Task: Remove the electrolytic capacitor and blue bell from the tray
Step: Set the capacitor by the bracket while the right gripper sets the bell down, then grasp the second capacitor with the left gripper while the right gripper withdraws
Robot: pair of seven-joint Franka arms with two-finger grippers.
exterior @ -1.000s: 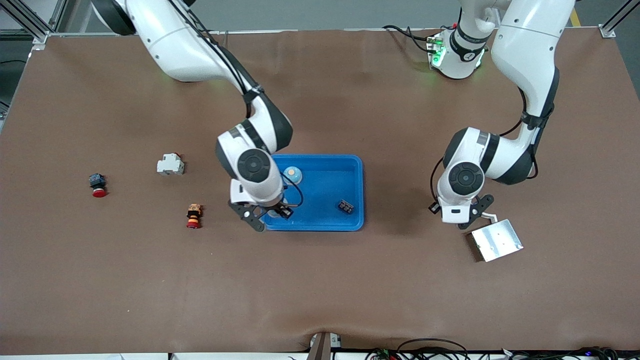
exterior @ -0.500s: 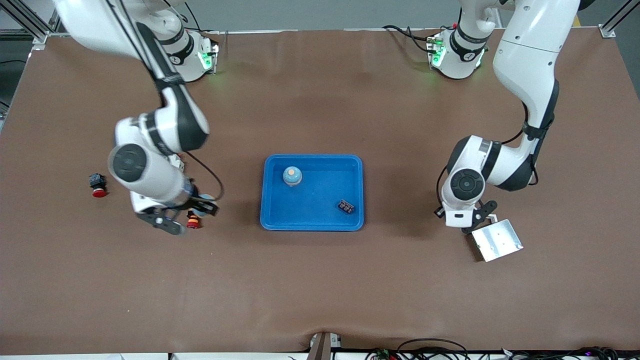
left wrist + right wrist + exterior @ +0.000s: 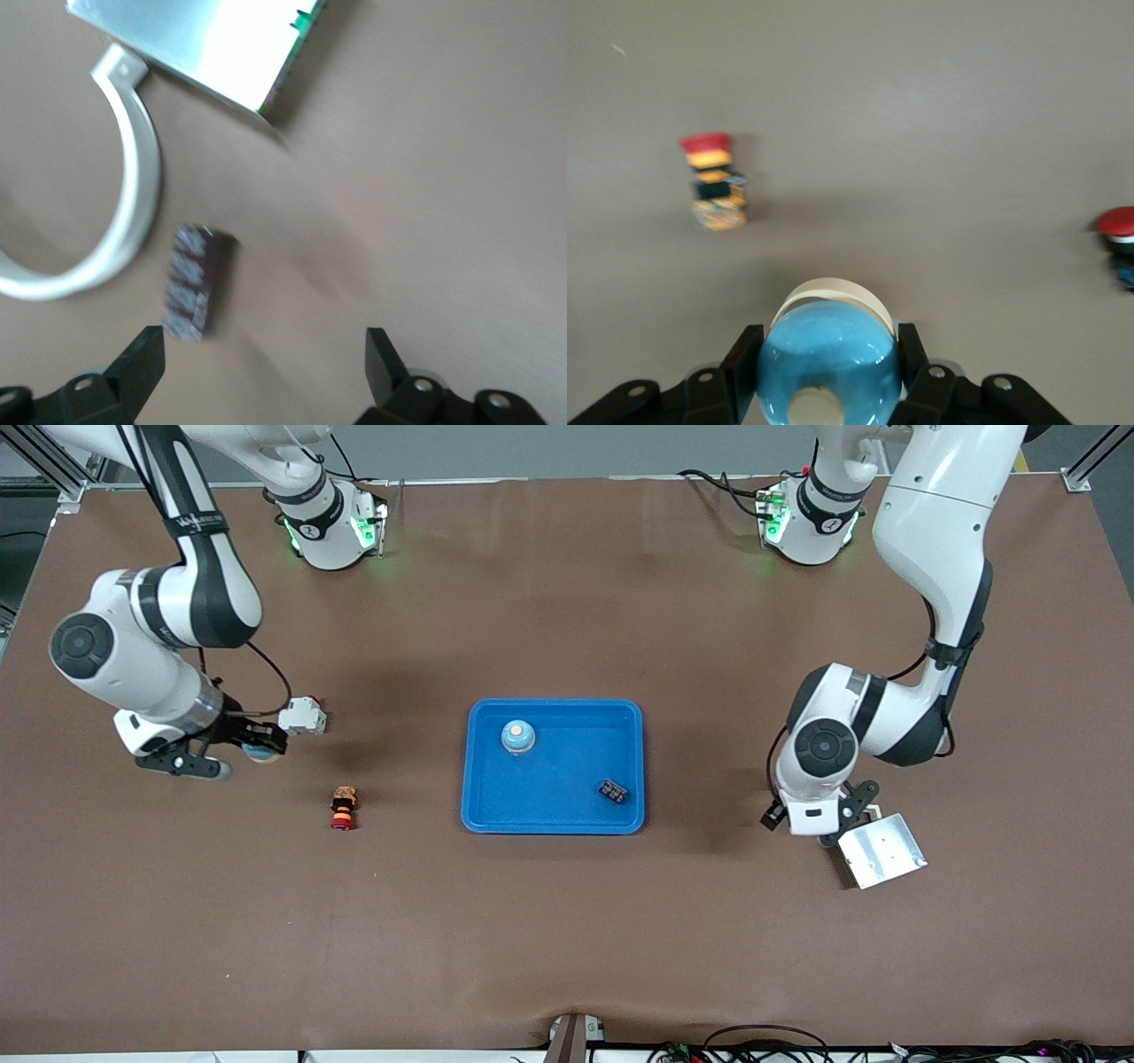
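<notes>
My right gripper point(image 3: 246, 749) is shut on a blue bell point(image 3: 261, 755) and holds it above the table, beside a white breaker point(image 3: 301, 716). In the right wrist view the bell point(image 3: 828, 367) sits between the fingers point(image 3: 744, 354). A second blue bell point(image 3: 518, 735) stands in the blue tray point(image 3: 554, 819), with a small dark component point(image 3: 612, 790). My left gripper point(image 3: 824, 825) is open and low over the table beside a silver plate point(image 3: 881, 850). In the left wrist view, a dark capacitor point(image 3: 195, 279) lies just ahead of the open left gripper point(image 3: 264, 350), next to a white ring clamp point(image 3: 133, 195).
A red and orange stacked button point(image 3: 343, 808) lies between the right gripper and the tray; it also shows in the right wrist view point(image 3: 713, 181). A red push button point(image 3: 1121, 235) shows at the edge of the right wrist view. The silver plate point(image 3: 204, 44) lies just past the capacitor.
The right arm swung from the tray toward its own end of the table, carrying the blue bell. The left gripper shifted slightly beside the silver plate.
</notes>
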